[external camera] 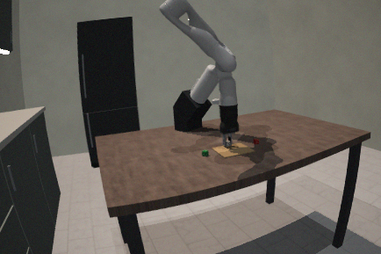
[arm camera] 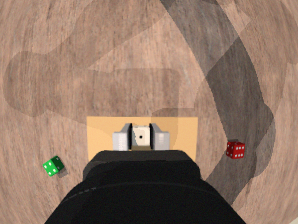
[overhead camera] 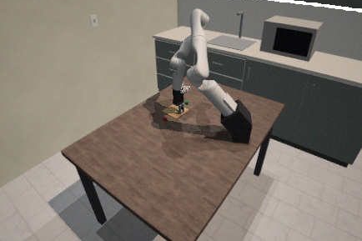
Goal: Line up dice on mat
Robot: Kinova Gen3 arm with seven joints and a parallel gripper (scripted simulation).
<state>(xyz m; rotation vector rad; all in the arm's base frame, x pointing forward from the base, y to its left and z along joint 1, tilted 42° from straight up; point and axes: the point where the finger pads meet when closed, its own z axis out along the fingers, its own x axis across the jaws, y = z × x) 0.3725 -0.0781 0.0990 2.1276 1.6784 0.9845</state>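
A tan mat lies flat on the brown table, also seen in the top view [overhead camera: 178, 111] and the exterior view [external camera: 233, 148]. My gripper [arm camera: 140, 132] points straight down over the mat and is shut on a white die [arm camera: 140, 136] that shows one dot on top. The die is low over the mat; I cannot tell if it touches. A green die [arm camera: 53, 165] lies on the table left of the mat, also in the exterior view [external camera: 204, 153]. A red die [arm camera: 234, 149] lies on the table right of the mat, also in the exterior view [overhead camera: 165, 118].
The robot's dark base [overhead camera: 238, 121] stands on the table's edge behind the mat. Kitchen counters with a microwave [overhead camera: 291, 37] stand beyond the table. A black fridge [external camera: 107, 86] stands at the wall.
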